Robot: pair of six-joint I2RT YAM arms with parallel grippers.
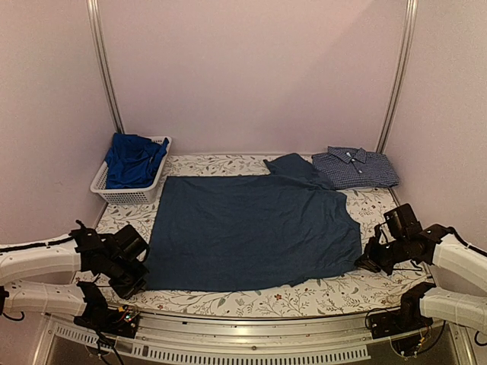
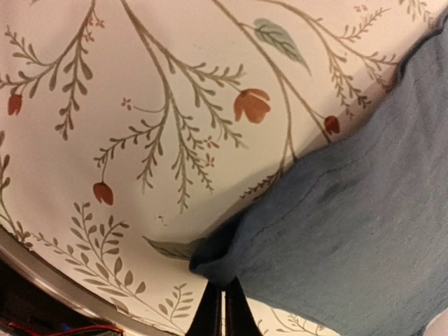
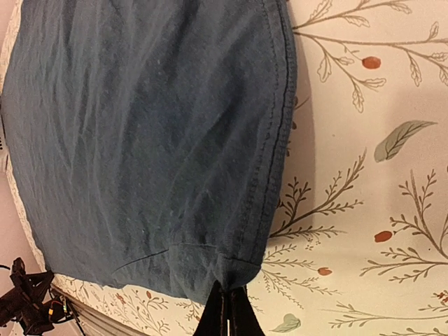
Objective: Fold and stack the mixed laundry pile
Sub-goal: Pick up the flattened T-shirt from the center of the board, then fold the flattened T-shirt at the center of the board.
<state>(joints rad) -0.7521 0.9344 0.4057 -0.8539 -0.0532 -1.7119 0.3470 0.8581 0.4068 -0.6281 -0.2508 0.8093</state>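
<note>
Top external view: shows a dark navy T-shirt (image 1: 251, 232) spread flat over the middle of the floral worktop (image 1: 319, 300), one sleeve reaching toward the back right. Finds the left gripper (image 1: 139, 284) low at the near left corner of that shirt and the right gripper (image 1: 365, 262) low at its near right corner, both close against the cloth. Places a bright royal-blue garment (image 1: 133, 160) heaped in a white mesh basket (image 1: 125, 195) at the back left, just beyond the shirt's far left corner. Places a blue small-checked collared shirt (image 1: 355, 167), folded with the collar on top, at the back right; touching the T-shirt's far sleeve or just beside it, cannot tell which. Left wrist view: shows the left gripper (image 2: 222, 290) closed, fingers pressed together at the bottom edge of the frame, pinching the bunched corner of the T-shirt where navy fabric meets bare floral cloth. Right wrist view: shows the right gripper (image 3: 229, 294) closed likewise, clamped on the corner of the stitched edge, with the rest of the navy fabric stretching away flat and lightly creased.
</note>
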